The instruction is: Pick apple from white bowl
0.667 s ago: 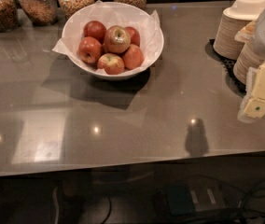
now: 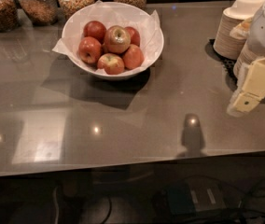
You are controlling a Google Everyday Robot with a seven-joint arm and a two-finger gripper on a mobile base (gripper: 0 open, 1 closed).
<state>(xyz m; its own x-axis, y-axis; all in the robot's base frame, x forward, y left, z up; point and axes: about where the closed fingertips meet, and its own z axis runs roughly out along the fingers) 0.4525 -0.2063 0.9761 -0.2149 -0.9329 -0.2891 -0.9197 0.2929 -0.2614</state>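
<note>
Camera view shows my hand [image 2: 247, 94] edged slightly toward the white bowl [image 2: 147, 62], still far from the apples [image 2: 117, 38]; its grip is open.

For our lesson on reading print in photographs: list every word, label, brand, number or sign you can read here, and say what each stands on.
None: no text can be read anywhere.
The white bowl, the apples, the glass jars, the stacked beige bowls and the claw, at the right edge in front of those bowls, show no writing.
</note>
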